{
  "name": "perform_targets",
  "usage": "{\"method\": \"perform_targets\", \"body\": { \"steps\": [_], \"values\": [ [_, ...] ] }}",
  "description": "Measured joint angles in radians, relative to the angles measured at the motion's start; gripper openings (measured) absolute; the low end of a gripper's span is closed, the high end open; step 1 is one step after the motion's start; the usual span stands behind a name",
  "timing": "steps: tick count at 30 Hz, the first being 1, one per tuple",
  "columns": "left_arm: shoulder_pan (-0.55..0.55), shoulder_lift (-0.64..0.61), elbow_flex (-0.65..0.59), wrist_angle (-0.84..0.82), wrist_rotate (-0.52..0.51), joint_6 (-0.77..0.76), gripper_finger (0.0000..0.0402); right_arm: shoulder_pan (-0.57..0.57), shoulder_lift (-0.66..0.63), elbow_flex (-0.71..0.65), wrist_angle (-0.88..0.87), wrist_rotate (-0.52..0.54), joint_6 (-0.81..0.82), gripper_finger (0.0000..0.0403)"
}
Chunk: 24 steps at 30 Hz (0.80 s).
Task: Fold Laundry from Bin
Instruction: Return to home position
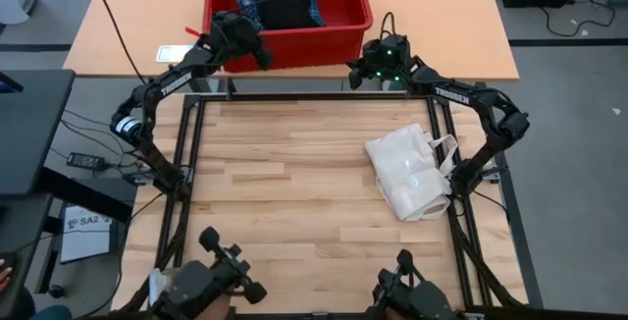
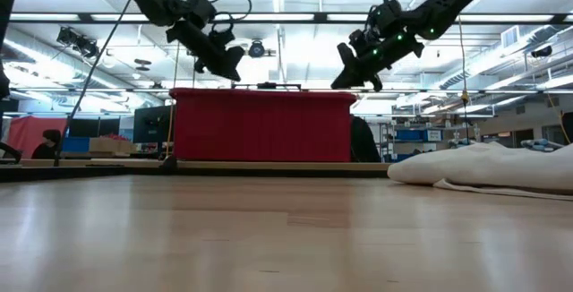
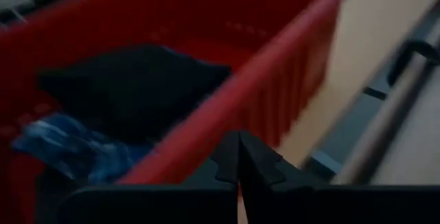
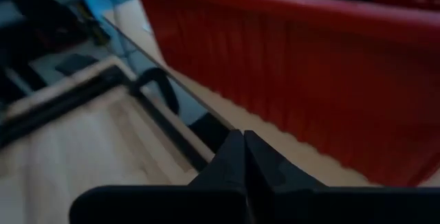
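Observation:
The red bin [image 1: 339, 27] stands beyond the table's far edge and holds laundry: a black piece [image 1: 285, 2] on top and blue plaid cloth [image 1: 314, 8] beside it. In the left wrist view the black piece [image 3: 130, 86] and blue cloth [image 3: 75, 152] lie inside the bin. My left gripper [image 1: 261, 57] is shut and empty, in the air over the bin's near rim [image 3: 227, 104]. My right gripper [image 1: 353, 73] is shut and empty, in the air just in front of the bin's near wall [image 4: 302, 73], at its right end.
A white fabric bag [image 1: 410, 171] with cords lies on the wooden table [image 1: 285, 183] at the right. The table's black frame rail [image 1: 314, 95] runs between table and bin. Cables and a laptop lie off the table's left side.

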Motion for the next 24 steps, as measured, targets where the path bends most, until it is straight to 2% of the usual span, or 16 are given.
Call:
{"method": "perform_targets", "body": {
  "steps": [4, 9, 16, 20, 24],
  "values": [
    [-0.058, -0.031, 0.020, -0.060, 0.020, -0.010, 0.0007, -0.001, -0.060, 0.000, -0.020, -0.087, 0.055, 0.0000],
    [-0.158, -0.103, 0.021, -0.113, 0.118, -0.083, 0.0006, 0.024, -0.184, 0.000, -0.113, -0.141, 0.073, 0.0000],
    [-0.370, -0.221, 0.009, -0.121, 0.151, -0.165, 0.0002, 0.202, -0.370, 0.000, -0.262, -0.165, 0.001, 0.0000],
    [-0.529, -0.275, -0.039, -0.124, 0.073, -0.219, 0.0001, 0.355, -0.454, 0.000, -0.287, -0.080, 0.016, 0.0000],
    [-0.707, -0.318, -0.086, -0.127, -0.078, -0.274, 0.0001, 0.525, -0.529, 0.000, -0.288, 0.056, 0.036, 0.0001]
  ]
}}
